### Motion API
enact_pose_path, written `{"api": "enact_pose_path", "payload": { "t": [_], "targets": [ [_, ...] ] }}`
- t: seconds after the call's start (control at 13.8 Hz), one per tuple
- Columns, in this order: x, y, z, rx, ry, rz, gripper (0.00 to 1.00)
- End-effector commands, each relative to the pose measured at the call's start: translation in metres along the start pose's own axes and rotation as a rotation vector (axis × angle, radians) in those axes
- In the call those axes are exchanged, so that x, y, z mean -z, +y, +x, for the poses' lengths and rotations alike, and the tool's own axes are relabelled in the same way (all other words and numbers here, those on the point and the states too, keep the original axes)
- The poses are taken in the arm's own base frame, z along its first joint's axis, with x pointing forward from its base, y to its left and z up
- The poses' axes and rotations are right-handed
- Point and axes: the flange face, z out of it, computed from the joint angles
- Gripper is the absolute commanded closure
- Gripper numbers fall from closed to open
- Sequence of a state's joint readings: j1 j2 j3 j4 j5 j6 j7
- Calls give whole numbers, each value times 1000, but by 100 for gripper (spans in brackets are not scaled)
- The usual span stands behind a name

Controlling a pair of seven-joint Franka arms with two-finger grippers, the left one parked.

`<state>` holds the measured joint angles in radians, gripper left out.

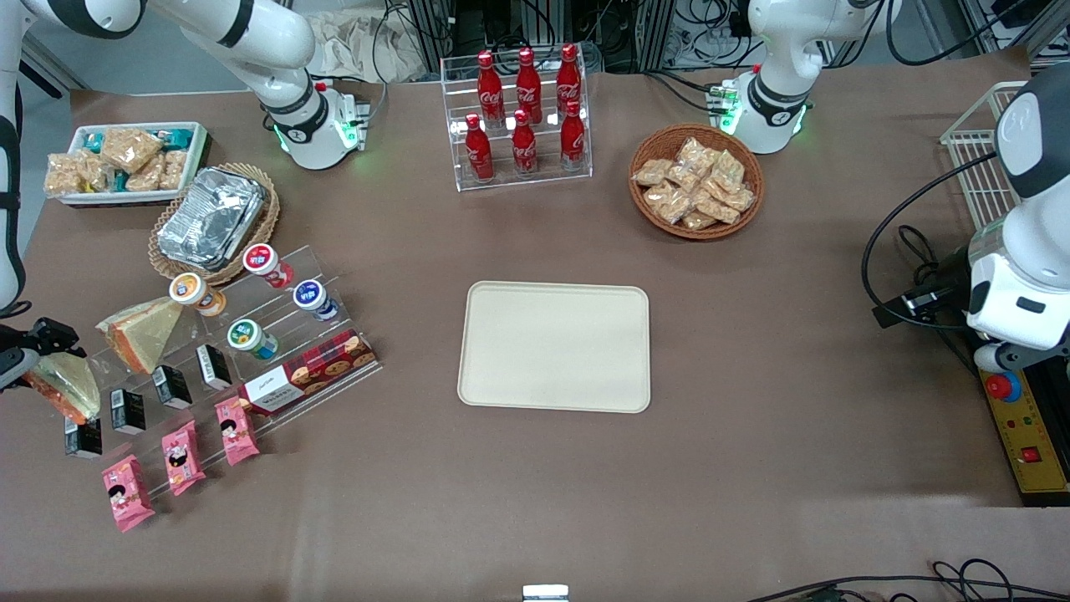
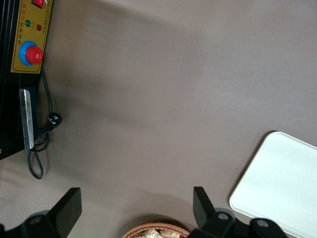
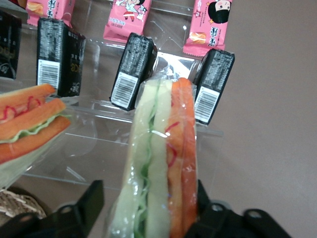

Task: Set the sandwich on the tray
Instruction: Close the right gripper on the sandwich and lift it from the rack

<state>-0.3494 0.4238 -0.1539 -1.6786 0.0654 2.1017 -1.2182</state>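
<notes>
The sandwich, a clear-wrapped wedge with green, white and orange layers, lies at the working arm's end of the acrylic stand. My right gripper is down at it. In the right wrist view the sandwich stands edge-on between the fingers of the gripper. One finger touches its orange side and a narrow gap shows at the other, so the gripper is open around it. The cream-beige tray lies bare at the table's middle, well away toward the parked arm; a corner of the tray also shows.
A second wedge with an orange edge leans on the stand beside the sandwich. Black boxes, pink snack packs, small cups and a cookie box fill the stand. Foil containers in a basket, a cola rack and a snack basket stand farther from the camera.
</notes>
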Motion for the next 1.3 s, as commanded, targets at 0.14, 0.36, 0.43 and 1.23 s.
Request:
{"api": "enact_pose_path", "payload": {
  "t": [0.14, 0.36, 0.43, 1.23],
  "targets": [
    [5, 6, -2, 2, 0, -11, 63],
    [31, 15, -5, 1, 0, -32, 63],
    [43, 18, -5, -1, 4, -42, 63],
    [212, -97, 56, -330, 23, 28, 62]
  ]
}}
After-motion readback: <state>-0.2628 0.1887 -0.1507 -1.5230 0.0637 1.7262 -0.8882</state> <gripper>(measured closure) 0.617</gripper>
